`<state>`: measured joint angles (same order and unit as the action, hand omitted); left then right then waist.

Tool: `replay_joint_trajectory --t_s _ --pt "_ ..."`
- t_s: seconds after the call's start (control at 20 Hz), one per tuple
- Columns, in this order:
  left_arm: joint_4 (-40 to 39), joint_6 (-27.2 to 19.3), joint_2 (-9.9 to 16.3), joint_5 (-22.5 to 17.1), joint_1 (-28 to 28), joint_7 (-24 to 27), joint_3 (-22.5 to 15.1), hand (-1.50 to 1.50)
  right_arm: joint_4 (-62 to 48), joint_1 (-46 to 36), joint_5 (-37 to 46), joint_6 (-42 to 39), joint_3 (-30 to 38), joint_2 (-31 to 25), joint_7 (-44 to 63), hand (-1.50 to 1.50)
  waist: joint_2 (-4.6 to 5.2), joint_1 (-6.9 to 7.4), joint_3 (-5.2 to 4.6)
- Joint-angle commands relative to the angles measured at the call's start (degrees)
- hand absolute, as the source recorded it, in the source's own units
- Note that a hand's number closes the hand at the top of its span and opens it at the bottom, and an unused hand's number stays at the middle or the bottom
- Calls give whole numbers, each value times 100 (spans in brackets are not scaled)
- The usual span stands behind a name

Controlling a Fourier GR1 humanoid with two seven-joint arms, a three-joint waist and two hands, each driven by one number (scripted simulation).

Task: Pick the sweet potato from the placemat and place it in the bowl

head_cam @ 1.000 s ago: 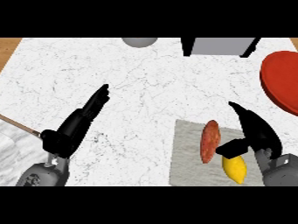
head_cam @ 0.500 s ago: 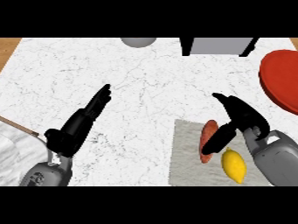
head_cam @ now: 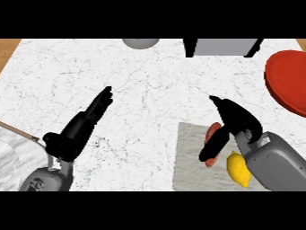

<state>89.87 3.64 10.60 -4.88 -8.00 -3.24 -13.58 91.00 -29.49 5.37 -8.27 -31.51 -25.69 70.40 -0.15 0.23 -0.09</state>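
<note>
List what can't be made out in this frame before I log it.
- Sweet potato, head view: mostly covered by the right hand; whether the fingers touch it can't be told.
- Red bowl: cut off by the right edge.
- Placemat: right part hidden by the forearm.
- Grey round object and grey box: cut off at the top.

The light is bright and even all over the white marble counter point(head_cam: 148, 81). No glare shows anywhere. Shadows are very faint; maybe a soft dark patch lies under the right hand point(head_cam: 238, 119), but it is hard to tell. Edges look straight, not bent.
</note>
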Motion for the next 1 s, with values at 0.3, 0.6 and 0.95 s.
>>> replay_joint_trajectory --t_s 0.3,0.6,0.95 --pt "95 194 138 33 47 -13 139 0 8 -51 1116 43 -503 453 1244 -150 -3 -46 3" --pt "687 183 115 9 377 -248 32 0 -231 212 1539 19 -431 308 1048 -150 -12 6 6" --pt "-97 57 -210 210 -77 -3 77 0 -661 864 2040 383 -485 665 557 -150 16 -51 6"
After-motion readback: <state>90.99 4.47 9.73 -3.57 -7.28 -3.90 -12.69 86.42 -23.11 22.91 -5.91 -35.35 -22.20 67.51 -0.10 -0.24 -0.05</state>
